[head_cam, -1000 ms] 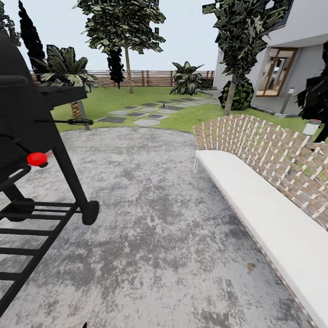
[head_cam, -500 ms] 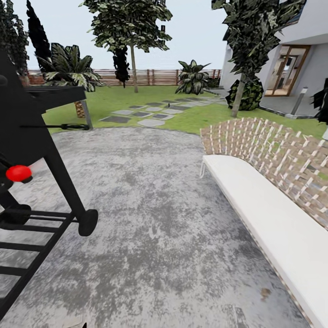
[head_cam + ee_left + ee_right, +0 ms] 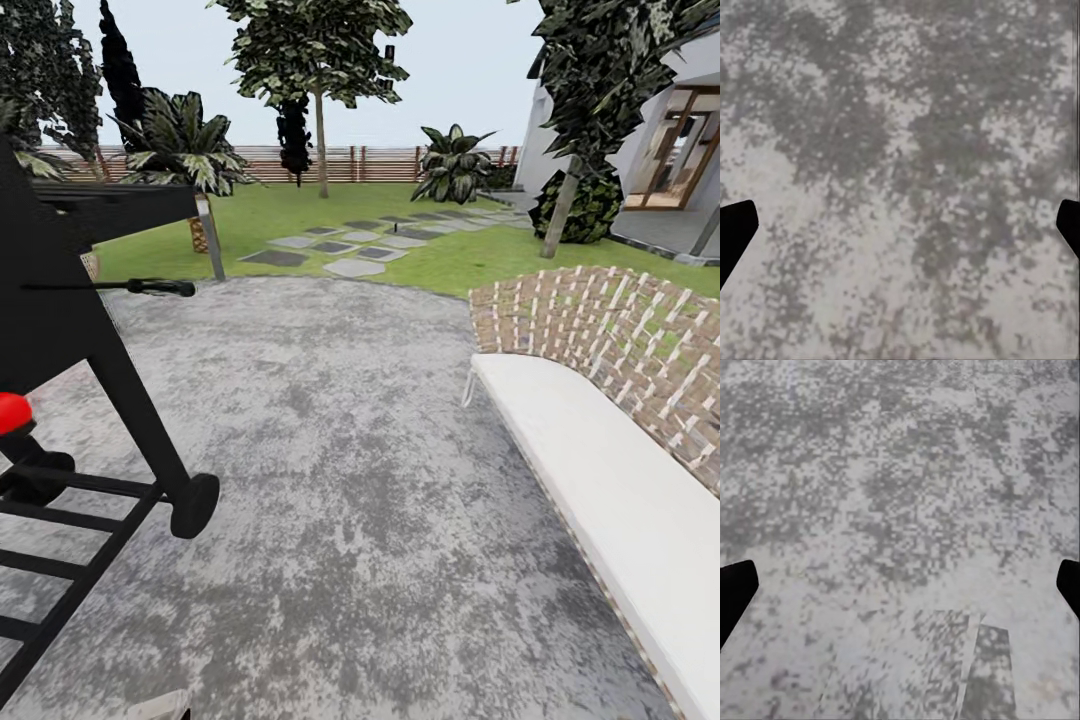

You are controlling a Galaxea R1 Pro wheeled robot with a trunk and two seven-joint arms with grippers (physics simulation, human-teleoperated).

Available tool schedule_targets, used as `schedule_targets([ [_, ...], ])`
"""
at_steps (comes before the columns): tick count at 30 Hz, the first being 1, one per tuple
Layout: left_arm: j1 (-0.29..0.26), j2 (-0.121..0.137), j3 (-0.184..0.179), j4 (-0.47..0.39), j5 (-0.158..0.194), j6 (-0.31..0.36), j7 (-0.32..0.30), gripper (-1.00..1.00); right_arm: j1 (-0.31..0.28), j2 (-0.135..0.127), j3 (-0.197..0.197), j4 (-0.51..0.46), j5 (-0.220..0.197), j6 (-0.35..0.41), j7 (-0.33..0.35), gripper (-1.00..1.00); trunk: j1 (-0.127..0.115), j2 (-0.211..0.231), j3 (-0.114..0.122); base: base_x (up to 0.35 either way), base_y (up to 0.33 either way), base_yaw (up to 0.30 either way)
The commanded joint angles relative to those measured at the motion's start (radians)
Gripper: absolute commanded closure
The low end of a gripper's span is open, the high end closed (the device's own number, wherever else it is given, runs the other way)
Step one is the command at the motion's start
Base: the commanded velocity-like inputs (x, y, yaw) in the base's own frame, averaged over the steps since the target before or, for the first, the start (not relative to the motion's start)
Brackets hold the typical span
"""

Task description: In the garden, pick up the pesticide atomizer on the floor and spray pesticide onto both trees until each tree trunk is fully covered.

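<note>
Left gripper (image 3: 900, 225) and right gripper (image 3: 900, 585) fingers are spreading wide over grey paving (image 3: 360, 480), holding nothing. Two trees (image 3: 320, 60) are standing on the lawn (image 3: 300, 215) beyond the paving, well apart from both grippers.

grill (image 3: 70, 330) left, bench (image 3: 600, 480) right (paving (image 3: 350, 480) between)

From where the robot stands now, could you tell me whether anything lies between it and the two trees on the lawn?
Nothing visible blocks the middle: open grey paving runs ahead to the lawn, where the two trees stand. A black grill flanks the left and a white bench the right. No atomizer can be made out.
</note>
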Motion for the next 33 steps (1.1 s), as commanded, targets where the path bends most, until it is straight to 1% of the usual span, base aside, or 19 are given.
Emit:
schedule_targets([
  [1,0.000,0.000,-0.004,0.001,0.009,-0.003,0.001,-1.00,-0.001,0.001,-0.006,0.001,0.005,-0.003,0.009,-1.00,0.000,0.000,-0.001,0.340,-0.087,0.010],
  [4,0.000,0.000,-0.004,0.001,0.009,-0.003,0.001,-1.00,-0.001,0.001,-0.006,0.001,0.005,-0.003,0.009,-1.00,0.000,0.000,-0.001,0.340,-0.087,0.004],
  [5,0.004,-0.002,-0.004,0.007,0.010,-0.003,0.002,-1.00,-0.006,0.007,0.000,0.007,0.007,-0.003,0.006,-1.00,0.000,0.000,-0.001,0.000,0.000,0.000],
  [9,0.004,-0.002,-0.004,0.007,0.010,-0.003,0.002,-1.00,-0.009,0.029,0.000,0.022,0.007,0.000,0.006,-1.00,0.000,0.000,-0.001,0.000,0.000,0.000],
  [13,0.004,-0.002,-0.004,0.006,0.010,-0.003,0.002,-1.00,-0.010,0.035,0.000,0.033,0.007,0.002,0.007,-1.00,0.000,0.000,-0.001,0.017,0.000,0.000],
  [19,0.004,-0.001,-0.003,0.005,0.009,-0.003,0.002,-1.00,-0.010,0.036,0.000,0.053,0.005,0.003,0.008,-1.00,0.000,0.000,-0.001,0.245,0.000,0.000],
  [33,0.004,-0.001,-0.003,0.005,0.011,-0.003,0.002,-1.00,-0.010,0.036,-0.009,0.046,-0.002,0.002,0.006,-1.00,0.000,0.000,-0.001,0.335,-0.001,0.000],
])
